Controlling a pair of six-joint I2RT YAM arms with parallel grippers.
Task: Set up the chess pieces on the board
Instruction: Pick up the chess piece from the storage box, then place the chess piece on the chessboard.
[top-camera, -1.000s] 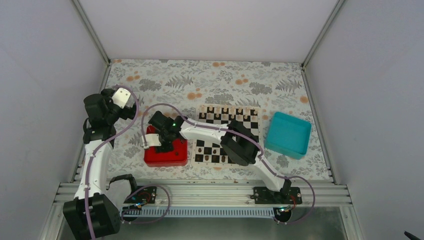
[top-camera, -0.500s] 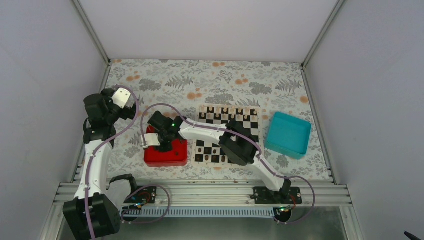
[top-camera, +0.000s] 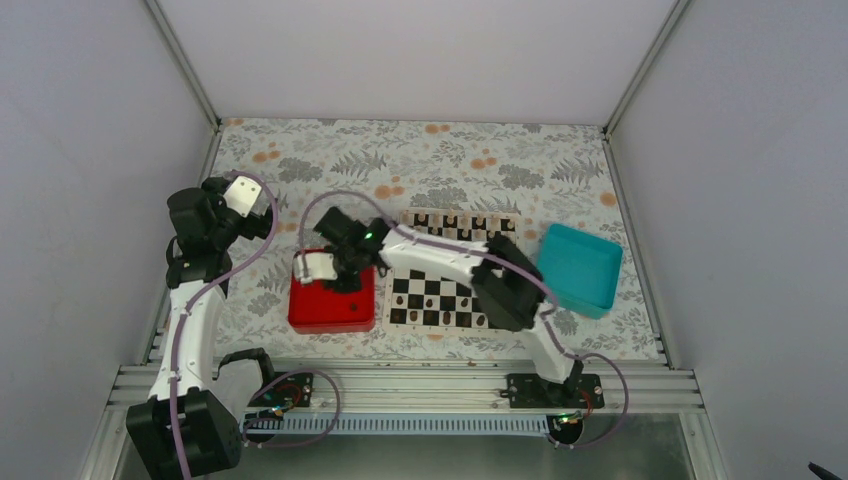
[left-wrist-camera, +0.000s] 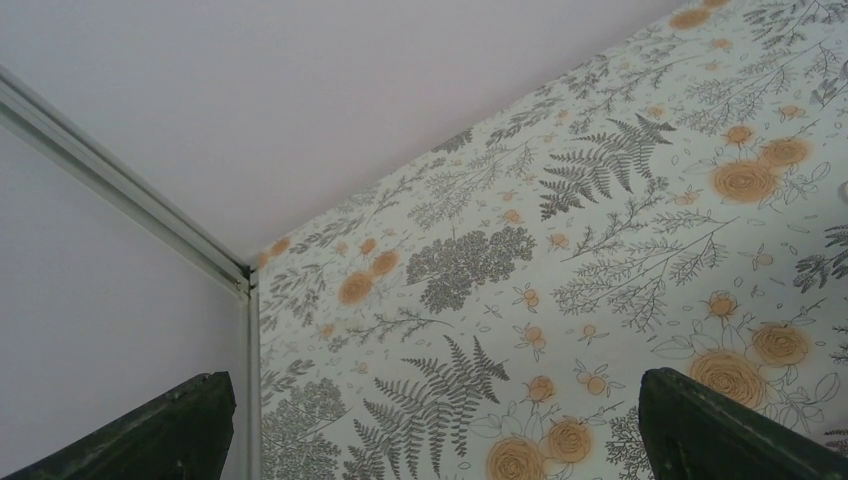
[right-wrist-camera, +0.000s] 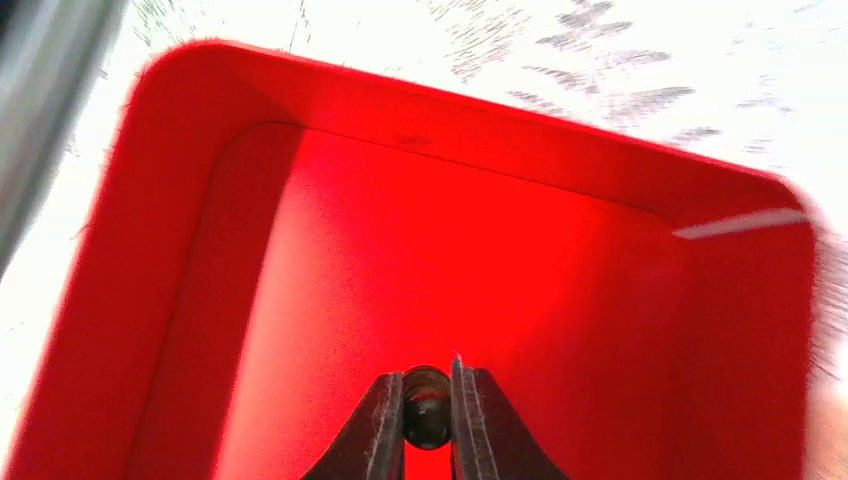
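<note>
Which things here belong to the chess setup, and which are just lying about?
In the job: chess piece gripped by right end effector, board, red tray beneath it.
Lying about: teal tray, idle open left end effector.

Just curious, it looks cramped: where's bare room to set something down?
Bare floral tabletop runs from the board to the back wall, and left of the red tray. Crowded: the middle, where red tray, board and teal tray sit close and the right arm crosses.

the floral-patterned table (top-camera: 330, 150) carries a red tray (top-camera: 310, 316), the board (top-camera: 450, 296) and a teal tray (top-camera: 575, 268) in a row.
</note>
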